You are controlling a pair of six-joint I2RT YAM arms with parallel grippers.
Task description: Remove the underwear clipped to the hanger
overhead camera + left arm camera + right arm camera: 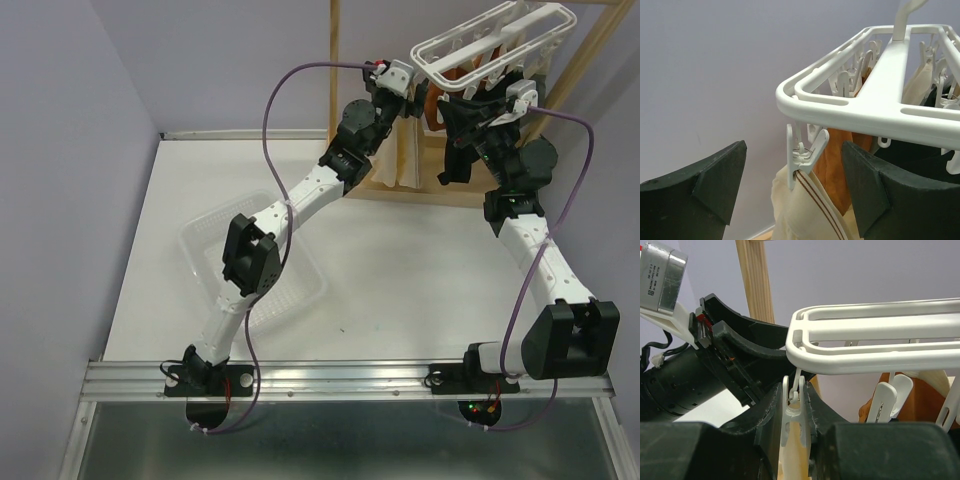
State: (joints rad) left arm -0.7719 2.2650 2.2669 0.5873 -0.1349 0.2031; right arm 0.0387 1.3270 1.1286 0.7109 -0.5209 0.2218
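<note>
**Limp cloth, pinched peg**

The cream-beige underwear (800,210) hangs light and floppy from the hanger (880,107). The left fingers (695,190) gape wide around it, while the right fingers (840,450) squeeze a clip peg (792,412). Probably best gripped just under the peg.

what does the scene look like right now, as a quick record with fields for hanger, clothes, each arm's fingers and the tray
hanger: white frame, up beside the wooden stand
clothes: cream-beige underwear hanging from a clip peg; rust-orange underwear behind it
left fingers: open, one on each side of the cream-beige underwear
right fingers: shut on a corner peg, no cloth below it
tray: clear plastic, on the table, partly under the left arm
</note>
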